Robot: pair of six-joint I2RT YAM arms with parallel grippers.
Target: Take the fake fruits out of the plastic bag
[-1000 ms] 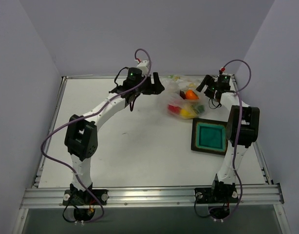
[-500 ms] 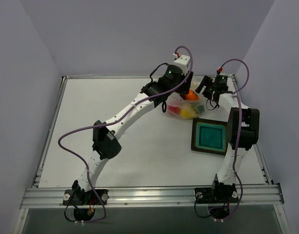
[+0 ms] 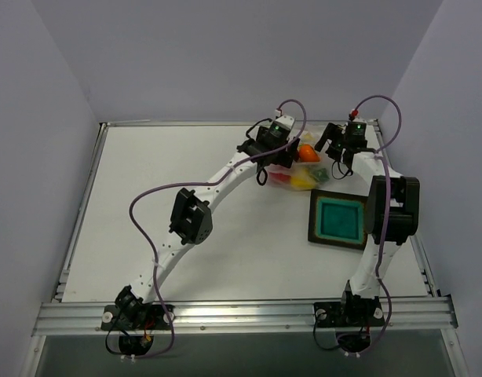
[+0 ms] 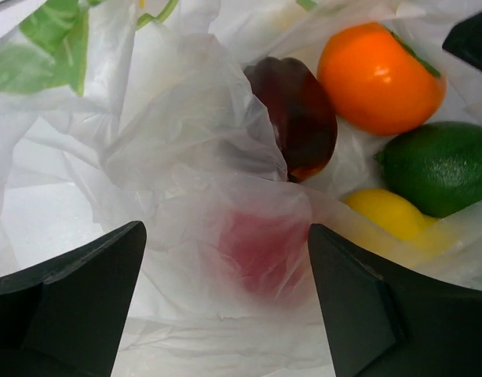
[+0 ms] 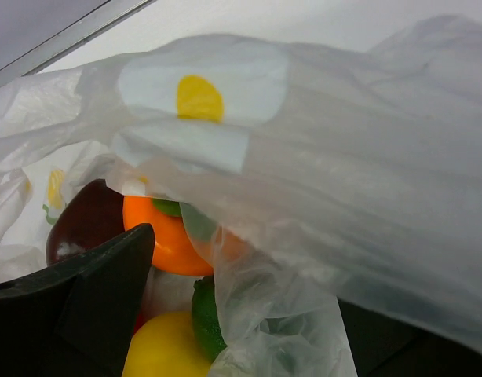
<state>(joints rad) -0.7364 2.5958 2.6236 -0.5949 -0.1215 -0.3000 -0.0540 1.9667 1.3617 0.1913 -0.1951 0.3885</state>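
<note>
While the plastic bag (image 3: 286,162) lay on the table (image 3: 131,157) at the upper right of the top view, the left end effector (image 4: 225,314) hung spread over its wrinkled film, with a red fruit (image 4: 261,251) veiled between the fingers. The right end effector (image 5: 245,290) looked spread too, film draped across one side. The dark red fruit (image 4: 300,110) and orange fruit (image 4: 378,75) sat bare at the mouth, so closing on one of those, clear of film, seemed the wiser pick.

There are five fake fruits (image 4: 378,78), one plastic bag (image 4: 178,141) and one tray (image 3: 339,221).
</note>
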